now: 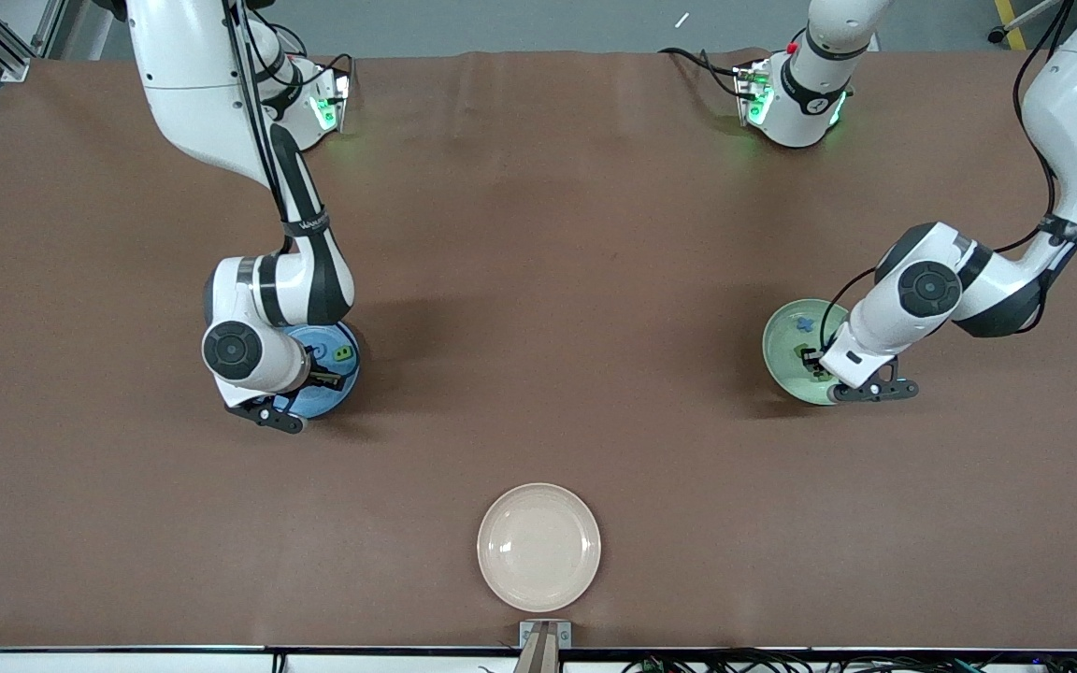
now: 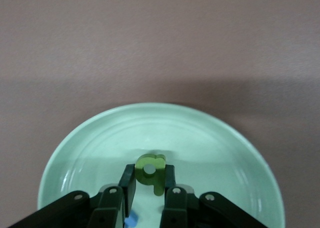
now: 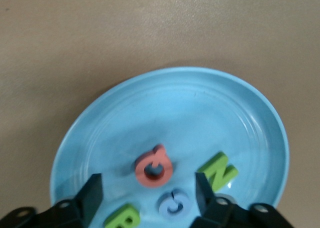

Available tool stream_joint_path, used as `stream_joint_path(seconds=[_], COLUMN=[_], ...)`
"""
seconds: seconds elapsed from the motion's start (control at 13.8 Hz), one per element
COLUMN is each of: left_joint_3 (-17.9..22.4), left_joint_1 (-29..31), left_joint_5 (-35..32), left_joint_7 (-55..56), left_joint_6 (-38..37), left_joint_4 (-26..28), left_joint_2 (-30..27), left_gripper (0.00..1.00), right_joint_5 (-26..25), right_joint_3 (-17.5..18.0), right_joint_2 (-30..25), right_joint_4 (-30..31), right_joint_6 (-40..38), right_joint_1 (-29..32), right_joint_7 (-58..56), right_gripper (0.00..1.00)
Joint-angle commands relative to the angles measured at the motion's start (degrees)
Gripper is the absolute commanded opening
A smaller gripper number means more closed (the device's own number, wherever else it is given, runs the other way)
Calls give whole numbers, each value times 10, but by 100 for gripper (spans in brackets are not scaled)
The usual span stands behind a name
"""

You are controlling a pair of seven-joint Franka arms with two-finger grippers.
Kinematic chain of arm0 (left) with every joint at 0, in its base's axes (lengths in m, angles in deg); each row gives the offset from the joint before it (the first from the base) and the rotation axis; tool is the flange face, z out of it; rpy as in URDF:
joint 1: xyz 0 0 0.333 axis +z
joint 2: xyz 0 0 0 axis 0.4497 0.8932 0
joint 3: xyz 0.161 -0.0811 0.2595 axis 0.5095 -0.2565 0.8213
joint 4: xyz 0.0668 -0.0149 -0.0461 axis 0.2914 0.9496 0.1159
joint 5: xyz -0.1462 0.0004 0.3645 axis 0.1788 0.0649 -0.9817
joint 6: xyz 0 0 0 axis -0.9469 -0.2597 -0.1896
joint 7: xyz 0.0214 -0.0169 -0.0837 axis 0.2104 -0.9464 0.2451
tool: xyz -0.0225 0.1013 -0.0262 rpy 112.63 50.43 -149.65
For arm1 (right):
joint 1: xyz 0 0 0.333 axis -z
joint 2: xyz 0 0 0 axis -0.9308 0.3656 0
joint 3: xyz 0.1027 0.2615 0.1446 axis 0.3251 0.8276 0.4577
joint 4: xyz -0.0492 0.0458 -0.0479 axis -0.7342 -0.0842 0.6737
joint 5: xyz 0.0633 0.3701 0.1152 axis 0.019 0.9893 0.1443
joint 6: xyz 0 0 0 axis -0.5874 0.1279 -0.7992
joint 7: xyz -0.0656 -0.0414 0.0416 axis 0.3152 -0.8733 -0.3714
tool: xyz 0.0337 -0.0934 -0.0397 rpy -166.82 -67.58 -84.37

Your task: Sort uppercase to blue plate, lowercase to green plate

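Blue plate (image 3: 125, 113), toward right arm's end of bench: four uppercase letters (image 3: 154, 167); right gripper (image 3: 147, 188) over it, jaws spread. Green plate (image 2: 210, 138): left gripper (image 2: 150, 180) pinching green lowercase letter (image 2: 151, 169); one blue letter (image 1: 805, 324) in plate.

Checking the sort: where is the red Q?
The red Q lies in the blue plate at the right arm's end, between the right gripper's open fingers.

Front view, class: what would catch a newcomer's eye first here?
Both arms are down over plates. The right gripper is open over the blue plate, where the red Q, green N, green B and a blue letter lie. The left gripper is shut on a green letter over the green plate. An empty cream plate sits nearest the camera.
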Motion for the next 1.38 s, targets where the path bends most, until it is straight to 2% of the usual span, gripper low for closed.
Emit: stream_joint_path(seconds=[0.0,0.15,0.22,0.29,0.58,0.87,1.09,1.16,1.31], left_joint_3=[7,6,6,6,3,3,-2,-1,3], left_joint_1=[-9,-9,-9,-8,-4,-6,17,12,-8], left_joint_5=[-10,-11,-11,-10,-4,-1,0,21,122], left_joint_7=[-1,-5,-4,0,-1,-1,-20,-36,-98], left_joint_6=[2,2,2,2,0,-1,-2,-3,-3], left_joint_4=[-10,-10,-10,-10,-15,-27,-33,-45,-63], left_joint_2=[-1,-2,-4,-5,-10,-9,-6,-7,-20], left_gripper=[28,81,86,100,100,100,100,100,100], right_joint_5=[4,4,4,4,4,4,6,6,8], right_joint_3=[-4,-30,-46,-62,-138,-193,-205,-205,-205], right_joint_2=[-9,-12,-17,-19,-25,-32,-42,-52,-69], right_joint_4=[-62,-104,-122,-134,-191,-245,-281,-282,-282], right_joint_6=[-106,-173,-201,-223,-314,-371,-397,-398,-398], right_joint_1=[11,15,17,19,18,18,17,17,17], right_joint_7=[-43,-86,-122,-152,-238,-288,-286,-286,-285], right_gripper=[100,100,100,100,100,100,100,100,100])
